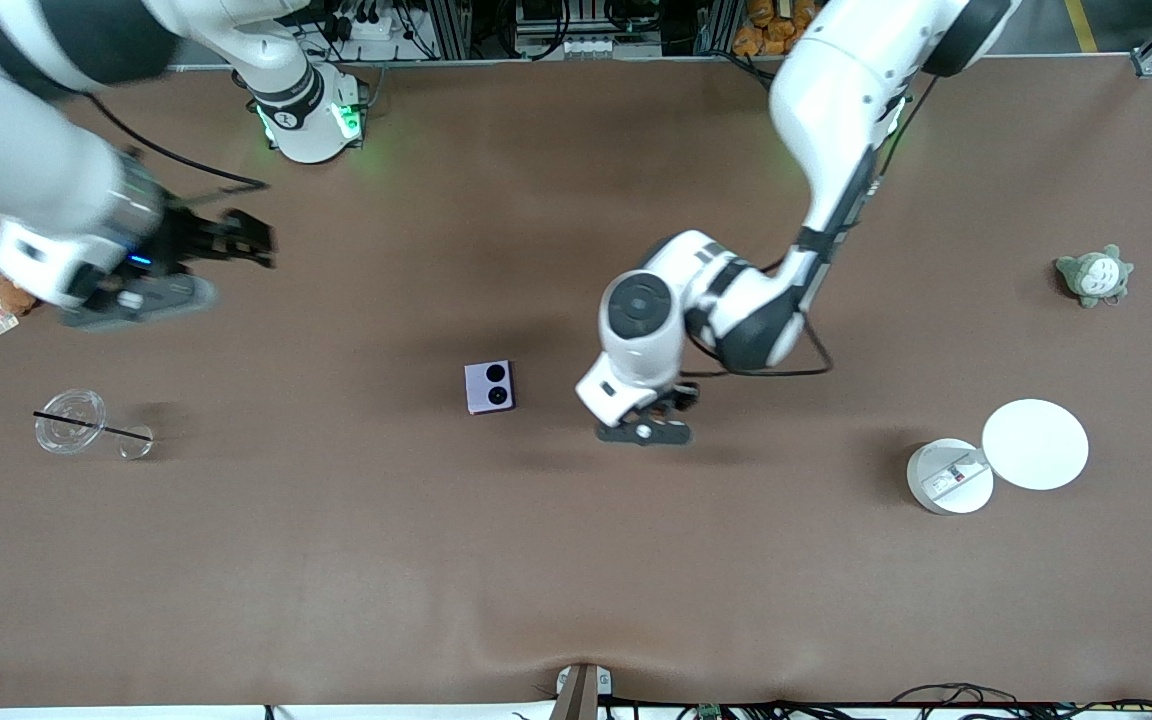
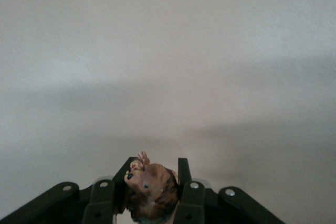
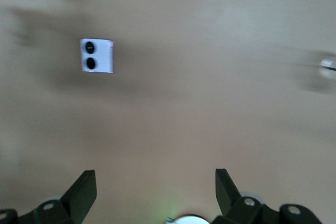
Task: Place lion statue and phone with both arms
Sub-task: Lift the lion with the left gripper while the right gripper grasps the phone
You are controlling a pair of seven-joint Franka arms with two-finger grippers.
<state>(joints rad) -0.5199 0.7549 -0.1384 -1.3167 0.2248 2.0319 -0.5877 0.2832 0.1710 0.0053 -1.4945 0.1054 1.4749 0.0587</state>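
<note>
Left gripper [image 2: 152, 179]: jaws closed on the lion statue [image 2: 151, 192], orange-brown body pinched between the two black fingers [image 2: 186, 174], head end poking out past the tips. In the front view the left gripper [image 1: 658, 412] sits low over the middle of the table [image 1: 576, 580], just beside the phone [image 1: 490, 386] on the left arm's side; the statue itself is hidden under the wrist there.

Right gripper [image 3: 155, 187]: jaws wide open, nothing between them. In the front view the right gripper [image 1: 241, 240] is up in the air over the right arm's end of the table.

Phone lies flat mid-table, lavender, two black camera circles facing up; also visible in the right wrist view [image 3: 97, 55], well apart from that gripper.

Elsewhere: clear cup [image 1: 69, 421] with black straw on its side and a brown plush [image 1: 8, 296] at the right arm's end; white round container [image 1: 949, 477] with its lid [image 1: 1035, 444] touching it and a grey-white plush [image 1: 1094, 275] at the left arm's end.
</note>
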